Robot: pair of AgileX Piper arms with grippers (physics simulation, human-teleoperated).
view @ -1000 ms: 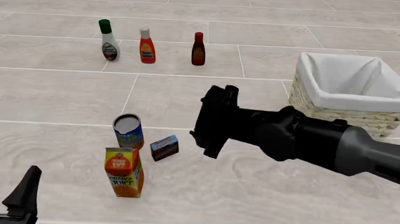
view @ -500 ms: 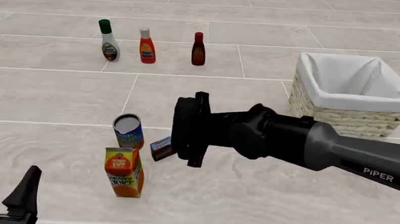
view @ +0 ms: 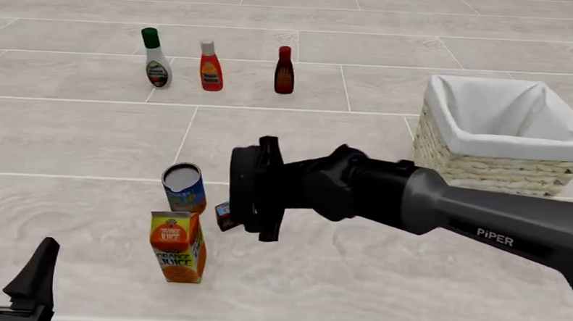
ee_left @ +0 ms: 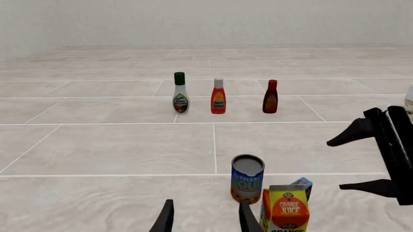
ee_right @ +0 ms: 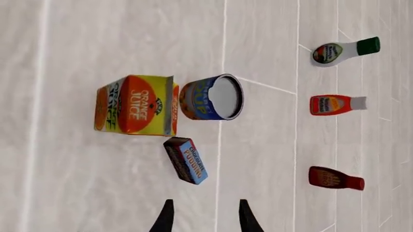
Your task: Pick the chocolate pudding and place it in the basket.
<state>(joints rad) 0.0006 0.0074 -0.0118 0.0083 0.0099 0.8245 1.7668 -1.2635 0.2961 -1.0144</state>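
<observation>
The chocolate pudding (ee_right: 185, 160), a small dark box with a blue edge, lies on the table beside the orange juice carton (ee_right: 135, 104) and the blue can (ee_right: 210, 96). My right gripper (ee_right: 204, 217) is open, and the box lies just ahead of its fingertips, apart from them. In the front view the right gripper (view: 251, 188) covers most of the pudding (view: 222, 216). In the left wrist view the pudding (ee_left: 302, 184) peeks out behind the carton. The basket (view: 480, 169), cream wicker with white lining, stands at the right. My left gripper (view: 9, 264) rests open at the near left corner.
Three bottles stand in a row at the back: a white one (view: 157, 57), a red one (view: 210, 65) and a dark one (view: 284, 70). The juice carton (view: 177, 246) and the can (view: 184, 187) stand just left of the pudding.
The right arm has swung left and lower toward the pudding, and now hides most of it in the front view. The left arm has not moved.
</observation>
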